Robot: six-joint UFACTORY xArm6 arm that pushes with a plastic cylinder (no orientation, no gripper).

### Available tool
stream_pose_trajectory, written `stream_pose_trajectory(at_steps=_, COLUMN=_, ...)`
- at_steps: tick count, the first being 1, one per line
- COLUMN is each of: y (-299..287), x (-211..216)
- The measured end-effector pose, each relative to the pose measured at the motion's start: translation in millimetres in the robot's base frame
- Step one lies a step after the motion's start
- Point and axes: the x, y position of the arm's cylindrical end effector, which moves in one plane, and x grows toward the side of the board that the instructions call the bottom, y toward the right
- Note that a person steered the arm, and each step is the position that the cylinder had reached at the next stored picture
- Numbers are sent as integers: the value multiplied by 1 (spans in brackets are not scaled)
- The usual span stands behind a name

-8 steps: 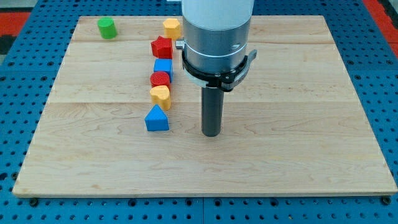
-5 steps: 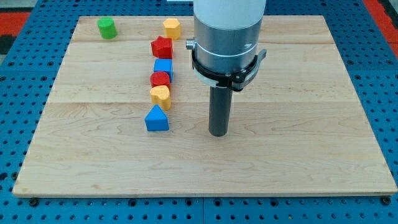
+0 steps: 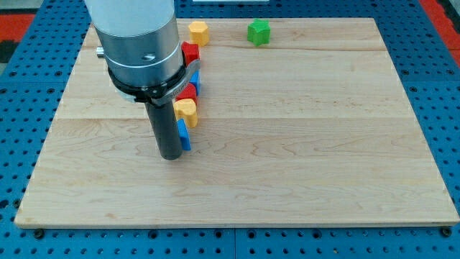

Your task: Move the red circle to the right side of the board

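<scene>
The red circle (image 3: 190, 91) sits in a column of blocks left of the board's middle, partly hidden by my arm. Above it are a blue cube (image 3: 196, 79) and a red star (image 3: 190, 52). Below it are a yellow block (image 3: 185, 110) and a blue triangle (image 3: 185, 135). My tip (image 3: 170, 156) stands on the board right against the left side of the blue triangle, below and left of the red circle. The rod hides most of the triangle.
A yellow hexagon block (image 3: 198, 32) lies at the view's top above the column. A green block (image 3: 259, 32) lies at the top, right of centre. The wooden board (image 3: 323, 158) ends in a blue pegboard surround.
My arm has swung from the right of the block column to its left; the tip now stands beside the blue triangle. The arm now uncovers the green block at the top and hides the green cylinder.
</scene>
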Motion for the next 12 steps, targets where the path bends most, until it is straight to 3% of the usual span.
stream_pose_trajectory(at_steps=3, y=-51, x=-53)
stream_pose_trajectory(at_steps=5, y=-50, x=-67)
stream_pose_trajectory(at_steps=7, y=7, x=-69)
stream_pose_trajectory(at_steps=10, y=-4, x=-76)
stream_pose_trajectory(at_steps=11, y=-44, x=-79)
stream_pose_trajectory(at_steps=12, y=-4, x=-108)
